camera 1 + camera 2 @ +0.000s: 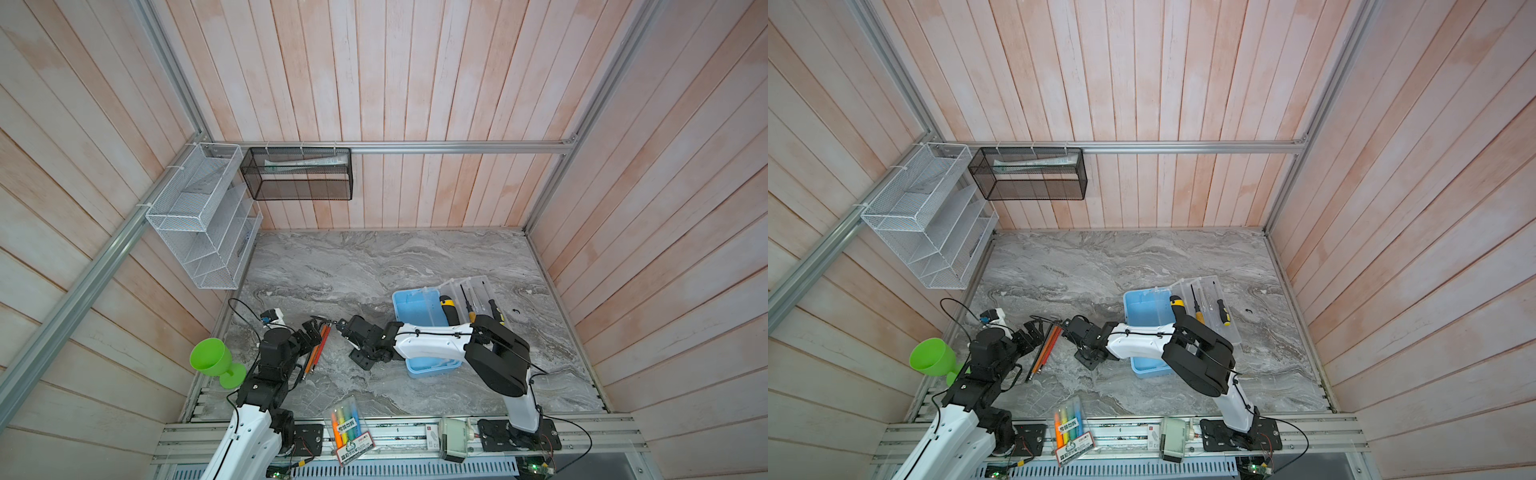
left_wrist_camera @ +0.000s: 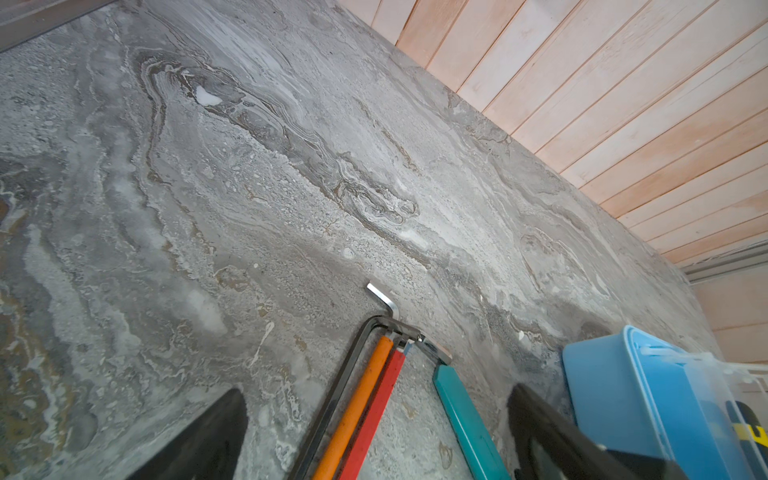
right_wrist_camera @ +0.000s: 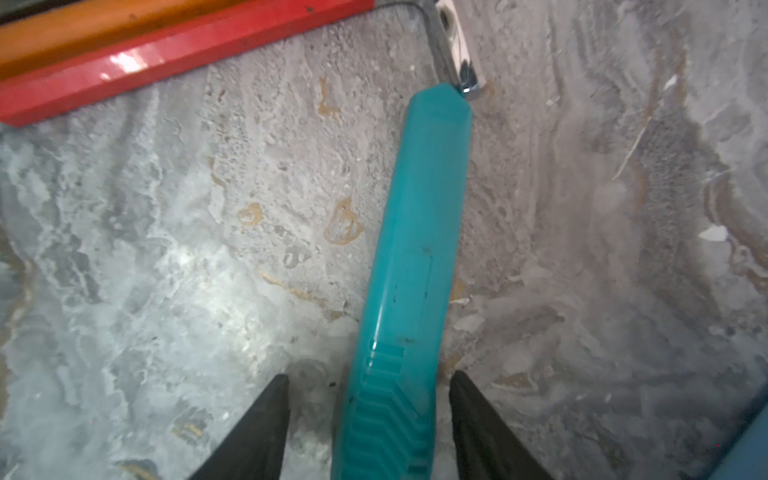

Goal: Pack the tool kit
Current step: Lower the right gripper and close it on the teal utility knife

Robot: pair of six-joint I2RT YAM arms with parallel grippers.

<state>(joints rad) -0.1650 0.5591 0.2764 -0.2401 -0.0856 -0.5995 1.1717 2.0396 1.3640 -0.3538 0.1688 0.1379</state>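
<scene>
Inspector: Case position?

Assessor: The light-blue plastic case point(image 1: 415, 309) sits between the centre and the right edge of the grey marble-patterned bench point(image 1: 374, 266). Its clear lid point(image 1: 478, 284) is folded open toward that edge. A yellow-and-black-handled screwdriver point(image 1: 449, 309) lies by the hinge line, and slimmer screwdrivers point(image 1: 467, 303) lie on the lid.

Inspector: And the right hand?

Assessor: The right hand point(image 3: 370, 374) is left of the bench's centre. Its jaws stand apart on either side of a teal plastic-handled tool point(image 3: 419, 216) lying flat on the bench, with a gap on both sides.

Inspector: Left hand?

Assessor: The left hand point(image 2: 376, 392) is spread wide and holds nothing. It is low over an orange-handled bar point(image 2: 353, 411) and a red-handled bar point(image 2: 374, 415), which lie side by side, touching. Both are hex keys with silver bent tips.
</scene>
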